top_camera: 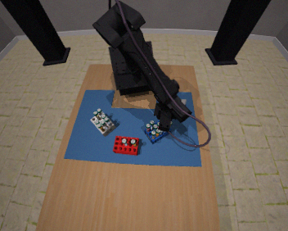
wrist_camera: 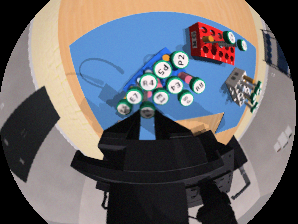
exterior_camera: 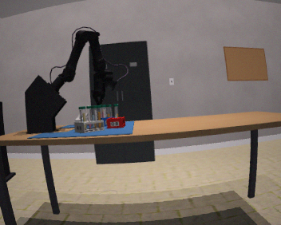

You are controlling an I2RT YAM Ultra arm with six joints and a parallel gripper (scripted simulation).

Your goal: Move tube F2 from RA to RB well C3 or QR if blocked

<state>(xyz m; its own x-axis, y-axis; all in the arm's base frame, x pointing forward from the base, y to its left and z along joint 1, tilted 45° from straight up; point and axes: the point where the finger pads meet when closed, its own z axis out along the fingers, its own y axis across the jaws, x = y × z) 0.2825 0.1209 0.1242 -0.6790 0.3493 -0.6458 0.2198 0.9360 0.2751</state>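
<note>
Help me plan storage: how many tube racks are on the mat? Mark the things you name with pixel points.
3. In the top view, a white rack (top_camera: 108, 132) (exterior_camera: 84, 128) (wrist_camera: 235, 86) at left, a blue rack (top_camera: 153, 141) (exterior_camera: 104, 120) (wrist_camera: 150, 61) at right, and a red rack (top_camera: 120, 146) (exterior_camera: 116, 123) (wrist_camera: 194, 42) lower, between them. None appears hidden.
</note>
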